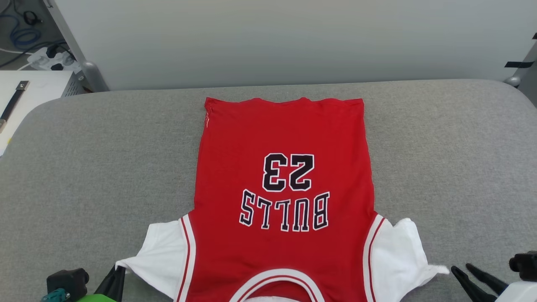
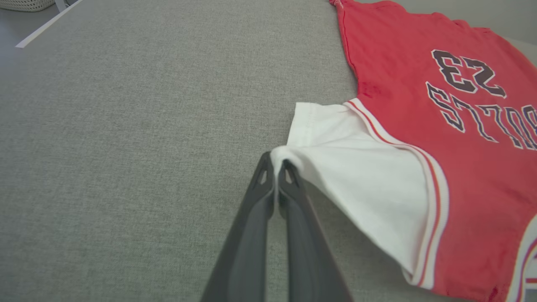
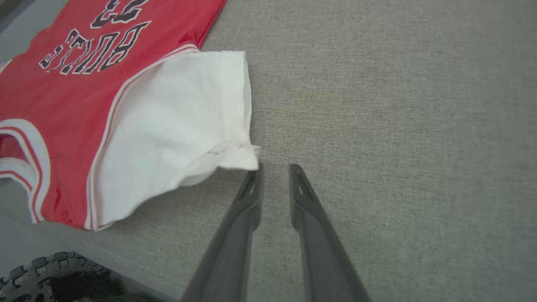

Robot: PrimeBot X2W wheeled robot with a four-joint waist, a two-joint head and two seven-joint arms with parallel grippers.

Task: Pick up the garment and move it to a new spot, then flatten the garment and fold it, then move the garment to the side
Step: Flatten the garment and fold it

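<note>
Pale wall (image 1: 293,37) at the back, and a grey fabric-topped bench (image 1: 84,167) spans your view. The garment (image 1: 285,134) lies flat mid-bench, print up, collar at your near edge and hem on the far side. A white side unit (image 1: 37,88) sits off the far-left corner, with a power strip (image 1: 50,58) and blue cables (image 1: 21,35) behind it. Your left hand (image 2: 277,167) is clamped on the left sleeve (image 2: 356,167) corner. Your right hand (image 3: 275,167) has its jaws narrowly apart, tips just beside the right sleeve (image 3: 176,117) corner.

The garment (image 1: 285,134) lies spread on a grey surface (image 1: 84,167).
</note>
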